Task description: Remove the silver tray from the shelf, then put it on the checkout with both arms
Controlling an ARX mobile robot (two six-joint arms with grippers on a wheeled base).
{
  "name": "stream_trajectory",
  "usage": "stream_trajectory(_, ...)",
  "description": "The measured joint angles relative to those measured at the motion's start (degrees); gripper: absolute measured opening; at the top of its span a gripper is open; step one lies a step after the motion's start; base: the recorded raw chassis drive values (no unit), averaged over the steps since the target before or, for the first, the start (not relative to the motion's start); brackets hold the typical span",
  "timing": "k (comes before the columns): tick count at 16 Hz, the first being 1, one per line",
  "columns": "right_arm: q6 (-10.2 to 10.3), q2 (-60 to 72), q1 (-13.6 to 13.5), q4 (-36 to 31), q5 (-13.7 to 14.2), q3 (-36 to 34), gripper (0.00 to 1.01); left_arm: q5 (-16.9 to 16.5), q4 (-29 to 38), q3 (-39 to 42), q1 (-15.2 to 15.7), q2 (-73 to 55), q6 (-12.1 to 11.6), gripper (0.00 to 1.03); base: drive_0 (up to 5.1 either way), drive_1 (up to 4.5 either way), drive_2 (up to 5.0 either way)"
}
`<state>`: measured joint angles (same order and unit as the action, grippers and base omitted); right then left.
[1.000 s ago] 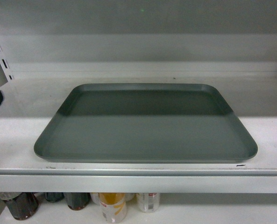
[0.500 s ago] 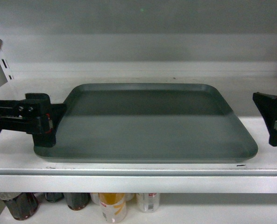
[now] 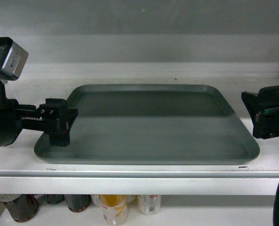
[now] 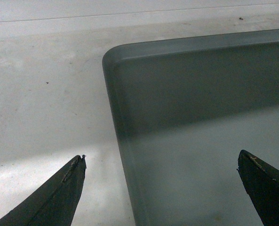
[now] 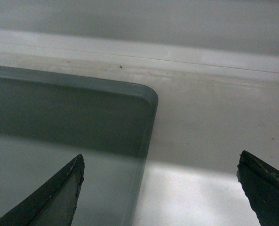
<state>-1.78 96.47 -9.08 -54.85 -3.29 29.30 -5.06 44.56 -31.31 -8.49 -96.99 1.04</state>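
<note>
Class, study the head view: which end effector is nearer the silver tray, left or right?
Left. The left end effector overlaps the silver tray at its left rim; the right end effector sits just off the right rim, over the shelf.

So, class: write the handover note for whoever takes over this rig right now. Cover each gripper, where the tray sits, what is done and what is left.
Left gripper: open, fingers straddling the left rim of the silver tray, one over the tray, one over the shelf. No grip yet.
Right gripper: open, at the tray's right rim, also straddling it in its wrist view. No grip yet.
Tray: flat on the white shelf, near the front edge, nothing on it.
Done: both arms are at the tray's short sides.
Left: close on both rims, lift together, carry to the checkout, which is not in view, set it down.
</note>
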Motion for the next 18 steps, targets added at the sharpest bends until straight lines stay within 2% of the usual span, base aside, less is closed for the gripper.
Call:
stream_trajectory(3,0.8,4.8,-0.8,5.4,0.9,6.1,0.98,-0.1,-1.0,-5.6,0.5,-5.7,0.7,0.98,0.0,0.00,0.0)
stream_trajectory(4,1.4,6.4,-1.1,7.2,1.7,9.3,0.98,0.4,-1.3,-8.3,0.1,-8.1,1.6,0.98,0.0,0.00,0.0)
stream_trajectory(5,2.4,8.4,-1.8,13.1,2.4,14.0,0.98,1.4,-4.9,-10.9,-1.1,-10.4,2.7,0.98,0.0,0.00,0.0)
stream_trajectory(6,2.4,10.5,-1.8,20.3,4.2,18.1,0.98,1.5,-9.6,-12.9,-1.5,-11.4,3.3,0.98,0.0,0.00,0.0)
stream_trajectory(7,2.4,10.8,-1.8,26.1,4.4,20.3,0.98,1.4,-13.5,-14.7,-1.6,-11.4,3.2,0.98,0.0,0.00,0.0)
stream_trajectory(8,2.4,11.4,-1.7,28.7,4.6,20.9,0.98,1.4,-14.9,-14.9,-1.9,-11.1,3.2,0.98,0.0,0.00,0.0)
stream_trajectory(11,2.6,12.8,-1.7,29.9,5.0,21.3,0.98,1.2,-15.8,-15.3,-2.1,-11.1,3.5,0.98,0.0,0.00,0.0)
stream_trajectory(16,5.3,14.4,-1.8,29.9,5.2,22.6,0.98,1.0,-14.6,-15.2,-2.6,-11.6,5.2,0.97,0.0,0.00,0.0)
stream_trajectory(18,5.8,14.6,-1.8,29.9,5.5,22.8,0.95,1.5,-14.5,-15.2,-2.9,-11.7,5.3,0.78,0.0,0.00,0.0)
